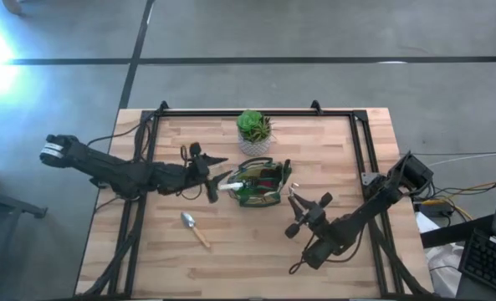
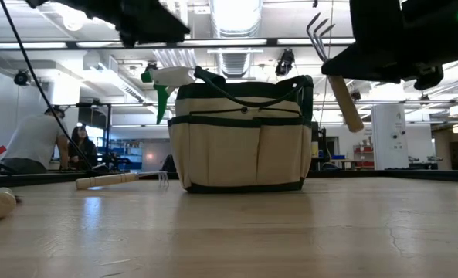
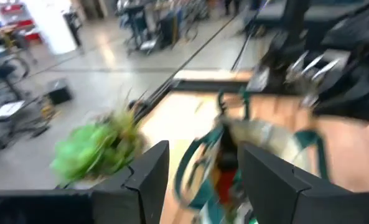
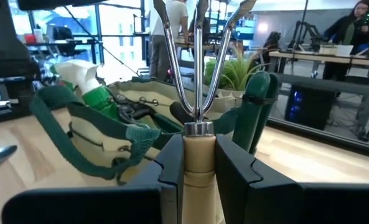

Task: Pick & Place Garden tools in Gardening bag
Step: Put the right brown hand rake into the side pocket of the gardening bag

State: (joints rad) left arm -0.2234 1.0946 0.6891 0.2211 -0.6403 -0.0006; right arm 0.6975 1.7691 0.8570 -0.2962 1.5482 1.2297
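Observation:
The tan gardening bag (image 1: pixel 263 186) with green trim stands upright mid-table (image 2: pixel 240 147). A green-and-white tool (image 2: pixel 163 81) sticks out of its left end. My left gripper (image 1: pixel 217 182) hovers open at that end, nothing between its fingers (image 3: pixel 203 152). By the bag's right side, my right gripper (image 1: pixel 302 207) is shut on the wooden-handled rake fork (image 2: pixel 333 69), held in the air. The silver trowel (image 1: pixel 193 227) lies flat on the table nearer the front edge. My right gripper pinches the rake fork's wooden handle (image 4: pixel 198 155) between its two fingers, just behind the metal collar (image 4: pixel 198 129). The fork is lifted clear and tilted, tines (image 2: pixel 317 31) up beside the bag's handle, the handle's free end (image 2: pixel 352 116) hanging below the gripper.
A green plant in a white pot (image 1: pixel 254 130) stands just behind the bag. Another wooden-handled tool (image 2: pixel 109 180) lies on the table left of the bag. A black frame (image 1: pixel 360 142) runs along the table's edges. People sit in the room beyond.

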